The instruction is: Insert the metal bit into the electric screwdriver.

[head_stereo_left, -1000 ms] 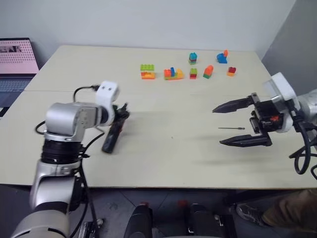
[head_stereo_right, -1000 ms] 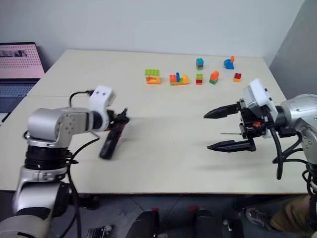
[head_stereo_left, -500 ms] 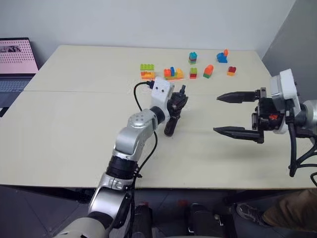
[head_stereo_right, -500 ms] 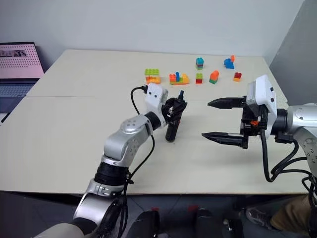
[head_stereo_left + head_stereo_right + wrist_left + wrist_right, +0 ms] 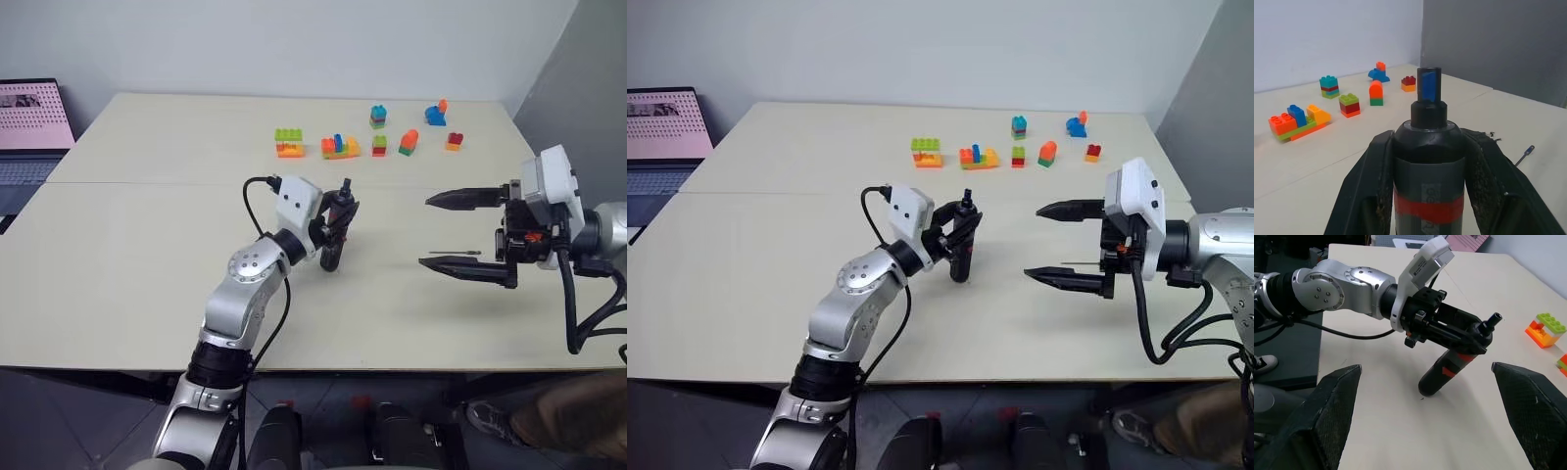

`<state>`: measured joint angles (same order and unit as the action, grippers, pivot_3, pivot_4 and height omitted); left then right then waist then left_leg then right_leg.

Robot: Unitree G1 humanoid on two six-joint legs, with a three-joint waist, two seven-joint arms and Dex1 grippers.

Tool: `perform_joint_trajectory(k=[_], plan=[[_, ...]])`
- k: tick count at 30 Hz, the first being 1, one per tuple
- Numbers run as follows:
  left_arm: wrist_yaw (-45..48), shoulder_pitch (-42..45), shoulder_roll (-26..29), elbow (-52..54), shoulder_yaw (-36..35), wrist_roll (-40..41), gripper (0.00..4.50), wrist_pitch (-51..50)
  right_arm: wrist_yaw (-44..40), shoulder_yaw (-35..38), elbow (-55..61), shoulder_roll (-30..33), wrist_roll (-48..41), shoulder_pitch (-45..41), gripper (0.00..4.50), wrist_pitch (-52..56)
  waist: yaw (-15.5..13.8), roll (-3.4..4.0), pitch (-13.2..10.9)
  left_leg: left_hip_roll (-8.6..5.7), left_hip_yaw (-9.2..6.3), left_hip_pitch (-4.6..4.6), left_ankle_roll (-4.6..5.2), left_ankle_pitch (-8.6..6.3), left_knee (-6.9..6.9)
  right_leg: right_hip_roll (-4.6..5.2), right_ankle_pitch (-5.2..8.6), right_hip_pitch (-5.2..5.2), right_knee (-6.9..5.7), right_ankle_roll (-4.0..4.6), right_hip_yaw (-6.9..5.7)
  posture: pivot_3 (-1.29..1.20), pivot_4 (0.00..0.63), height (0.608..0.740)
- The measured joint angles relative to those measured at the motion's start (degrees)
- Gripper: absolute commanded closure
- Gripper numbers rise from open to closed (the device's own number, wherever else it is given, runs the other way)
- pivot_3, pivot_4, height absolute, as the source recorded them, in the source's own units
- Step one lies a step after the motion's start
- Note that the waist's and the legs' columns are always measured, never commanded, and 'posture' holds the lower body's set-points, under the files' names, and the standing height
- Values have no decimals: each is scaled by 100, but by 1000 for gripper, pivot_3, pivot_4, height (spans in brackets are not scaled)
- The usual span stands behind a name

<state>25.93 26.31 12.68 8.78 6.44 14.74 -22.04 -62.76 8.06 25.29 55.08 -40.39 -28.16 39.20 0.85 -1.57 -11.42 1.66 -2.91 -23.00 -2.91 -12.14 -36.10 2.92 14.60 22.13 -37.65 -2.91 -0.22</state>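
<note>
From the head cameras I see my left gripper (image 5: 336, 217) clamped on the electric screwdriver (image 5: 333, 245), which stands tilted over the middle of the table (image 5: 147, 255), butt end at or just above the surface; I cannot tell if it touches. My right gripper (image 5: 460, 231) sits off to the right with its two black fingers spread wide and nothing between them, pointing toward the screwdriver. The metal bit (image 5: 451, 254) lies flat on the table by the lower finger, thin and hard to pick out. A row of coloured toy bricks (image 5: 338, 146) sits at the far side, and a laptop (image 5: 29, 122) is cut off at the left edge; its pink screen carries writing too small for me to read.

On the left wrist camera, the fingers (image 5: 1369, 188) press both sides of the screwdriver's black barrel just above its red band (image 5: 1428, 209). The blue-tinted socket end (image 5: 1428, 86) points up. A grey label above the band has characters I cannot make out. The bit's tip (image 5: 1524, 155) shows on the table beyond the far finger, the rest hidden.

On the right wrist camera, my own fingers (image 5: 1332, 404) stand far apart, empty. Between them I see the left gripper holding the screwdriver slanted, its butt end down by the table.
</note>
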Motion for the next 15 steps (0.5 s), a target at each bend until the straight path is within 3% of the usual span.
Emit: perform_joint_trajectory(k=[9,15], plan=[[-6,-352,254,431,-98,85,2857,-18,-620,-561,-949,293,804,-172,0,-653,88,1,1,1,5,8,1,1,0,-1,6,-1,-3,23,7,0,150,740],[-49,-460,319,509,-159,85,2857,22,-1232,-1693,-2598,324,2175,-1067,0,-1567,120,3,2,3,13,18,1,1,1,-10,6,2,-8,29,23,0,150,740]])
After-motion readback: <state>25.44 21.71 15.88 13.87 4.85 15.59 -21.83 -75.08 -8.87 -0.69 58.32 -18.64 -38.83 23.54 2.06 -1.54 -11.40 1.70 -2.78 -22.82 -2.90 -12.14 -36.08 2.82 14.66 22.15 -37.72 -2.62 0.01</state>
